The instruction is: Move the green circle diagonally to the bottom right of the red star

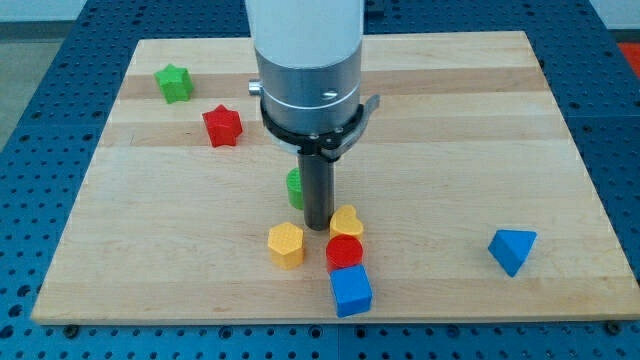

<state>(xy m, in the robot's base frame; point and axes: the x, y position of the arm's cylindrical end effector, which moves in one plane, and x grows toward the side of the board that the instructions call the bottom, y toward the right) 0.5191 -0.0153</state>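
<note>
My tip (318,226) rests on the wooden board (450,130) a little below the middle of the frame, at the lower end of the dark rod that hangs from the white and silver arm body filling the upper centre. There are no fingers on this arm to open or clench: the rod grips nothing and only its side or end can bear against a block. The green circle (294,188) sits just at the view's left of the rod, partly hidden behind it, so only its left portion shows; it looks to be touching the rod or very nearly so, though I cannot tell which. The red star (222,126) lies well apart in the upper left of the frame, so the green circle stands down and to the right of it. Farther up and left, near the board's corner, is a green star (174,83). Just right of my tip is a yellow heart (347,221), and directly below it a red circle (344,252) and then a blue cube (351,291), the three packed in a short column. A yellow hexagon (286,244) lies to the lower left of my tip, and a blue triangle (512,249) sits alone toward the lower right.
</note>
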